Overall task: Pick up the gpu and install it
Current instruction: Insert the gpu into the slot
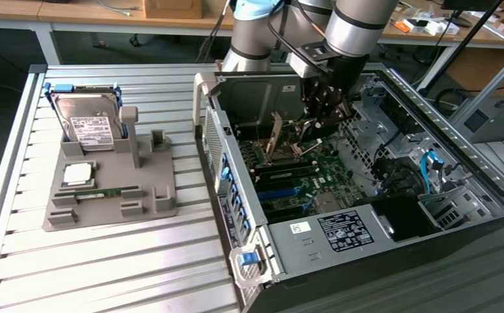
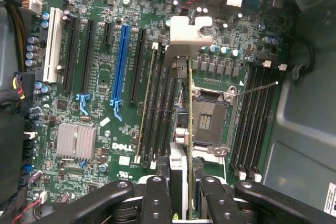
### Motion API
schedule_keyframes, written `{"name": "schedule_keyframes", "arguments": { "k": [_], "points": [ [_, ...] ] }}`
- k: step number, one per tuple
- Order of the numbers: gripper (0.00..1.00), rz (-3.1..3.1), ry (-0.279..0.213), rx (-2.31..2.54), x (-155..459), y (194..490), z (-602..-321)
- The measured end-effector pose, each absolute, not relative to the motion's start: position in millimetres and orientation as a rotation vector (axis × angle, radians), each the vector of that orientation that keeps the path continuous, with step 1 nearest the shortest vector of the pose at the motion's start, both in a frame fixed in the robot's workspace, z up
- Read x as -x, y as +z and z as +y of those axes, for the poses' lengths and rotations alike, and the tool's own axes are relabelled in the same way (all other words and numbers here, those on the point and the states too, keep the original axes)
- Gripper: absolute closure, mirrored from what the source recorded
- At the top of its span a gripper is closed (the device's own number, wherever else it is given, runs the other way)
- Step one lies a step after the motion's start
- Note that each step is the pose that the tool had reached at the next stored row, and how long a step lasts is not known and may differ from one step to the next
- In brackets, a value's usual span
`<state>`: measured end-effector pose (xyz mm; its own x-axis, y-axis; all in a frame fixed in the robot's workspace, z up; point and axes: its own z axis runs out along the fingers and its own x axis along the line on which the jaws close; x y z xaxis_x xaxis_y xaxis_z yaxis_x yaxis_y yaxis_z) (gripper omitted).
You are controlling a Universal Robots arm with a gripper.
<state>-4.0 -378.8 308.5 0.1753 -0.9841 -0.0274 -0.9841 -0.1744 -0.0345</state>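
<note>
Item: gpu (image 2: 189,129), picked up; I am clamping it edge-on in my pincer (image 2: 181,192), hanging over the motherboard (image 2: 94,66) inside the open computer case (image 1: 460,163). Pickup done; seating in a slot is still outstanding, I judge.

The exterior view looks down at an angle from above one corner of the slatted table (image 1: 103,261), far enough back to take in the whole open computer case (image 1: 460,163). The wrist view sits inside that case, seemingly close, facing almost straight onto the motherboard (image 2: 100,114). Both views share the motherboard (image 1: 300,176) and its slots.
</note>
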Motion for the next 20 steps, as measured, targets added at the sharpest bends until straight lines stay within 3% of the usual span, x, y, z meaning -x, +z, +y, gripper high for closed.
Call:
{"name": "schedule_keyframes", "arguments": {
  "k": [6, 13, 20],
  "points": [
    [0.73, 2.000, -0.002, 2.366, 3.9, 308.5, -378.9],
    [0.73, 2.042, 0.117, 2.411, 3.8, 307.5, -378.9],
    [0.73, 2.060, 0.118, 2.394, 3.8, 306.9, -378.9]
  ]
}}
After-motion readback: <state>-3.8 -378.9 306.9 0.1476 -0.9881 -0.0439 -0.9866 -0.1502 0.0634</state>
